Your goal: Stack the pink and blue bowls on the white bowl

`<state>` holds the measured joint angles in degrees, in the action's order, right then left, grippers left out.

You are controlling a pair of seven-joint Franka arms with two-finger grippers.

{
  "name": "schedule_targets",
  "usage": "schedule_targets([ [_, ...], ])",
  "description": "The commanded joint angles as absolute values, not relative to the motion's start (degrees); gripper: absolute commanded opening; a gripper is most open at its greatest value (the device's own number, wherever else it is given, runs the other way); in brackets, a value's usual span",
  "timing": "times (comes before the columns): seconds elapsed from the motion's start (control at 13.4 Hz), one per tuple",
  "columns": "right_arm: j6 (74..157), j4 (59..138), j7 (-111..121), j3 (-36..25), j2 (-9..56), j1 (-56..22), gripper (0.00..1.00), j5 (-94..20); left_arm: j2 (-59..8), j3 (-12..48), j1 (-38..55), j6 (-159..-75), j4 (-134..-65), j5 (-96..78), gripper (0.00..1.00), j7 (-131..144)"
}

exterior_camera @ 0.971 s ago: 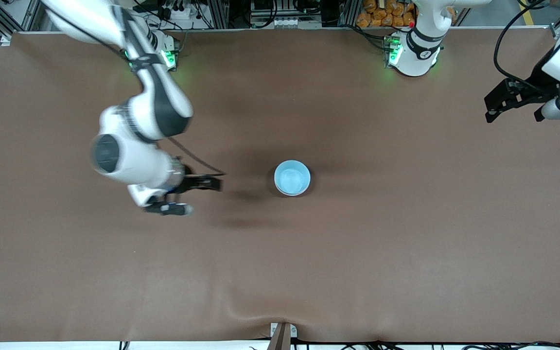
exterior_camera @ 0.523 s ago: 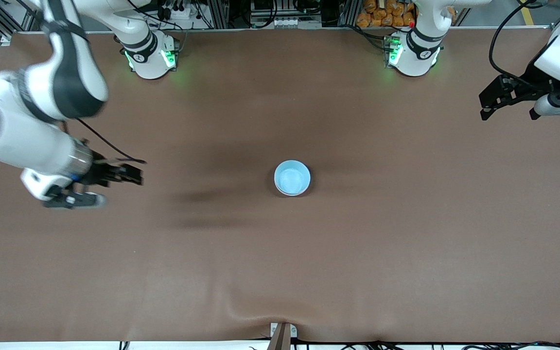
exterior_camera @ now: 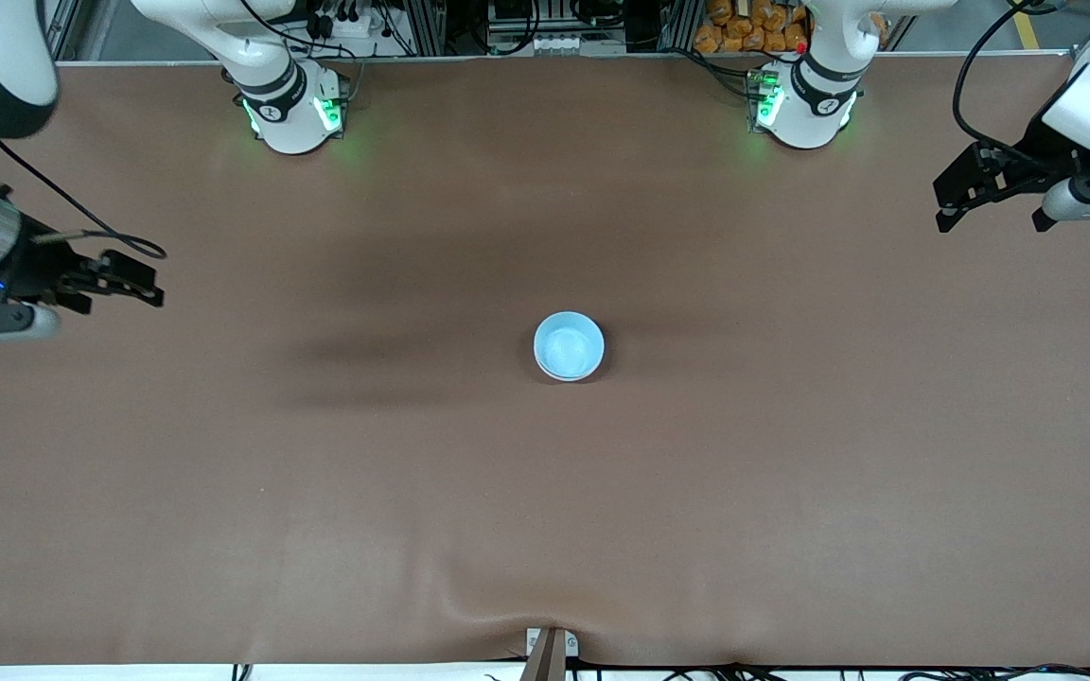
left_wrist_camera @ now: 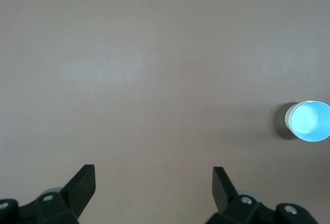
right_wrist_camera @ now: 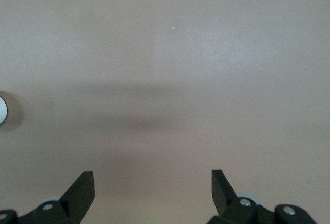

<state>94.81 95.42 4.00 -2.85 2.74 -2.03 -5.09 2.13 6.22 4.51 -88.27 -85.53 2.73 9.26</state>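
Observation:
The light blue bowl [exterior_camera: 569, 346] stands upright at the middle of the brown table [exterior_camera: 545, 530]. A thin pale rim shows under its edge; the pink bowl and the white bowl are hidden from me as separate things. My right gripper [exterior_camera: 105, 312] hangs open and empty over the right arm's end of the table, well away from the bowl. At the left arm's end my left gripper [exterior_camera: 992, 225] waits open and empty. In the left wrist view the blue bowl [left_wrist_camera: 309, 121] lies off to one side of the left gripper [left_wrist_camera: 153, 175]. The right gripper [right_wrist_camera: 152, 178] sees only bare table and a sliver of the bowl [right_wrist_camera: 2, 109].
The two arm bases [exterior_camera: 291, 112] [exterior_camera: 802, 106] stand along the table's edge farthest from the front camera. A bracket [exterior_camera: 550, 648] sits at the nearest edge, where the table cover wrinkles a little.
My right arm has swung away from beside the blue bowl out to the right arm's end of the table, gripper still open. The left arm has barely shifted. The bowl has not moved.

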Motion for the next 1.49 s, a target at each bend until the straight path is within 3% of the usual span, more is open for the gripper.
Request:
schedule_targets([
  [0.0,89.24,93.18,4.05,-1.49,1.23,0.0,1.0,-2.56,3.6,6.5,3.69,-88.24,-85.96,2.02,1.0,8.61],
  [0.22,84.65,90.44,3.69,-0.53,0.53,0.35,1.0,-1.06,3.6,6.59,3.78,-87.72,-86.04,2.11,1.0,9.66],
  [0.45,84.46,91.05,3.78,1.49,-2.63,2.98,1.0,-1.05,3.87,6.42,3.6,-86.66,-86.22,2.02,1.0,10.46],
  [1.42,83.5,90.0,-0.62,2.9,-2.64,4.39,1.0,-0.97,4.13,5.71,-0.26,-85.17,-85.87,0.0,1.0,10.46],
])
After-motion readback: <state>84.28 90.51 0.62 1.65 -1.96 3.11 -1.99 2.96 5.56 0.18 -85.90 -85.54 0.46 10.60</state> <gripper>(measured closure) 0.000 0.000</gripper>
